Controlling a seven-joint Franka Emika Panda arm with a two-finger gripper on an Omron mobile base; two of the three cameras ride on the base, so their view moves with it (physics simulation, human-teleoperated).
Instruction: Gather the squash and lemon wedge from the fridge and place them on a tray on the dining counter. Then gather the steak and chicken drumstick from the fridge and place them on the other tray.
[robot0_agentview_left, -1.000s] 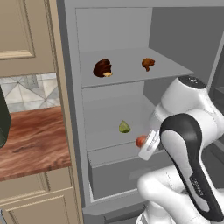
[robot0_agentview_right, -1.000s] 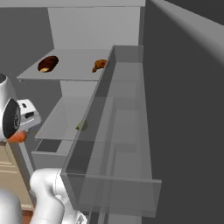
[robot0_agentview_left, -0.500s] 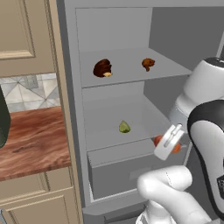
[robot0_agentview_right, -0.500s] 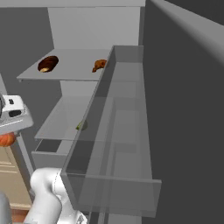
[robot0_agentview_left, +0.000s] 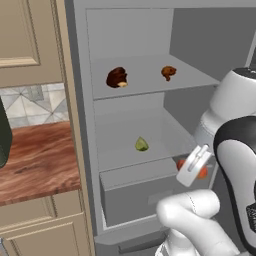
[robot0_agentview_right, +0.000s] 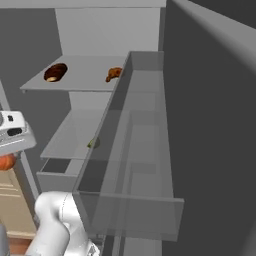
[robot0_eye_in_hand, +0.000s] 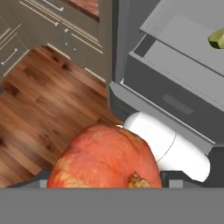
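**Squash held at the pincer, outside the open fridge**

Squash (robot0_eye_in_hand: 105, 157) — a round orange-red fruit with paler mottling and a small brown stem scar — sits right at the pincer, pressed close to the hand camera, which looks down past it at the wood floor and the fridge's lower drawer. The finger tips themselves are hidden by it, but the jaws stand wide and the squash lies between them, so the pincer (robot0_agentview_left: 192, 167) grasps the squash. In the left base view it shows as orange patches on either side of the white hand, in front of the fridge's lower right. In the right base view a slice of orange peeks out below the white hand at the far left edge.

Behind the hand, the fridge (robot0_agentview_left: 132, 42) stands open, grey inside. On its middle shelf lies the lemon wedge (robot0_agentview_left: 141, 144), small and yellow-green, alone near the shelf's middle. It also shows in the hand view at the upper right edge, and faintly in the right base view. On the upper shelf rest 2 brownish items, well apart: a dark one with a pale end (robot0_agentview_left: 116, 77) to the left and a smaller orange-brown one (robot0_agentview_left: 168, 72) to the right. Below the lemon's shelf sits a grey drawer (robot0_agentview_left: 135, 192).

Left of the fridge — beige panelled cabinets (robot0_agentview_left: 27, 40) and a reddish-brown wood counter (robot0_agentview_left: 37, 162).
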